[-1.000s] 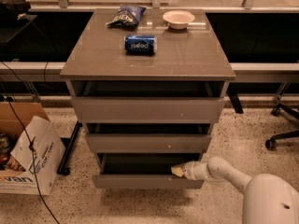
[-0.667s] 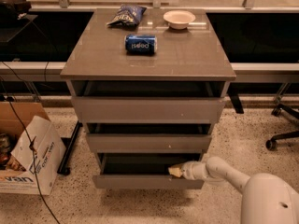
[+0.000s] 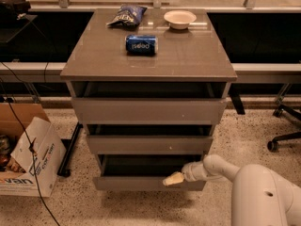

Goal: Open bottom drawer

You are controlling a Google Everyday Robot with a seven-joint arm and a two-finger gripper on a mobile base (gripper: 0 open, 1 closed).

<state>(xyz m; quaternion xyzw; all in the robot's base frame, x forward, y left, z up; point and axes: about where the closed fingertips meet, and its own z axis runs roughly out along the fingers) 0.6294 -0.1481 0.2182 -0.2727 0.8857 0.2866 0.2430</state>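
Grey three-drawer cabinet (image 3: pixel 221 86) centre frame, glossy tabletop (image 3: pixel 188 60) on it. White robot arm (image 3: pixel 256 192) comes in from lower right, its forearm reaching left toward the lowest level. Cardboard box (image 3: pixel 33 157) with printed sides sits on the floor left of the cabinet, a black cable running past it. Top drawer front (image 3: pixel 148 111) is the widest and the middle drawer front (image 3: pixel 148 144) sits below it, each with a dark gap above. The bottom drawer (image 3: pixel 131 183) is lowest, just above the speckled floor. Its front sits proud of the carcass with a dark opening behind the top edge, so it looks partly pulled out, though the angle makes how far hard to judge. Office chair base (image 3: pixel 282 138) at the right edge, well apart from the cabinet. On the tabletop: crumpled blue chip bag (image 3: pixel 127 15) at back left, white bowl (image 3: pixel 179 19) at back right, blue soda can (image 3: pixel 141 44) on its side in front of and between them. Claw (image 3: pixel 173 178), cream-coloured tip, sits at the top edge of the bottom drawer's front, right of centre, touching or just over the lip. Can't tell whether the claw is spread or pressed together.
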